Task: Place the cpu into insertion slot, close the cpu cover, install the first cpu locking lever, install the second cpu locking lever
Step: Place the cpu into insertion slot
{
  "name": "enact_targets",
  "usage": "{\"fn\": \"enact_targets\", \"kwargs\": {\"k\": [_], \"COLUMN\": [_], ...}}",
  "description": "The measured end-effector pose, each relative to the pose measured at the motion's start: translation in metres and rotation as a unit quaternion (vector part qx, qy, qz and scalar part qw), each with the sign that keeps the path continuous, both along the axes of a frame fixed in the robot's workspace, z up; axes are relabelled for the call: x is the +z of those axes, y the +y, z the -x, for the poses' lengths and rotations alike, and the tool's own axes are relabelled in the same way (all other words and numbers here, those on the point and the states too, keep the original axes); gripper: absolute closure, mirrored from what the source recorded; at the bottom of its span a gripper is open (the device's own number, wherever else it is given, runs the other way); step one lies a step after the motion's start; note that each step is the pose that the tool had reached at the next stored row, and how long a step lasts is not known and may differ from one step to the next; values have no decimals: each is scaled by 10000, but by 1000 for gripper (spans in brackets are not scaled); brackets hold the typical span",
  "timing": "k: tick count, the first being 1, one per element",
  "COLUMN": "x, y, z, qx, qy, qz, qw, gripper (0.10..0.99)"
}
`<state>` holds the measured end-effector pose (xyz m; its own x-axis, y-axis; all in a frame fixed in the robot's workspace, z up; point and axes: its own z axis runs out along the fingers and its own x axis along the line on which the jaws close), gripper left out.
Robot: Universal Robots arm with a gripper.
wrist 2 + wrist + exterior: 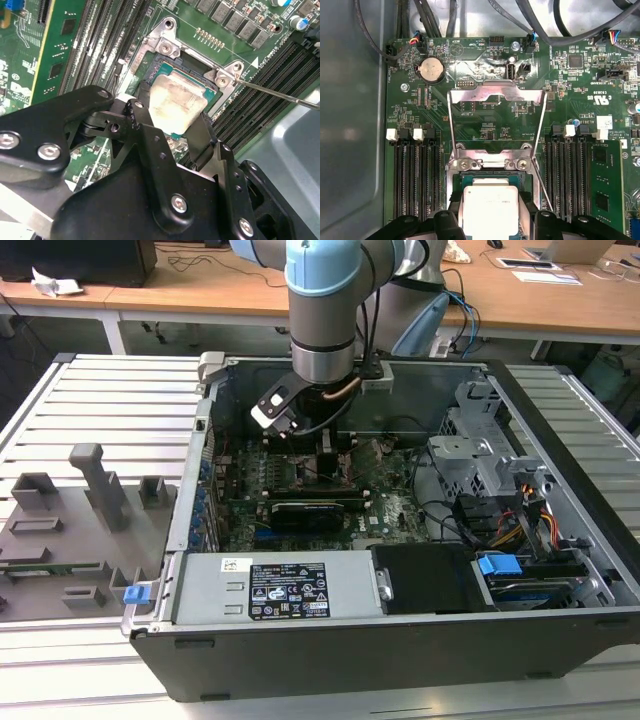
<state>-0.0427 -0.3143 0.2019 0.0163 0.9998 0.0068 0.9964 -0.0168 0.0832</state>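
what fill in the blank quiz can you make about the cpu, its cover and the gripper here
1. The fingers of the gripper clamp the ___ from two sides.
2. The cpu cover is swung ___, leaving the insertion slot uncovered.
3. In the first wrist view, long black memory slots run along ___ sides of the insertion slot.
Missing words: cpu; open; both.

Robot arm (322,310) reaching down into open computer case (300,660), grey fixture tray (80,530) alongside
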Motion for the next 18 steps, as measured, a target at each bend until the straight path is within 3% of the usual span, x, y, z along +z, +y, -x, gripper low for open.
{"fn": "enact_targets", "kwargs": {"k": [5,14,18], "x": [13,-19,-23], "y": [-1,-2,-1], "z": [1,1,1], "qx": [3,22,22], "qy": [0,1,1], "qz": [90,36,35], "qw": [10000,10000,10000], "gripper": [557,557,478]}}
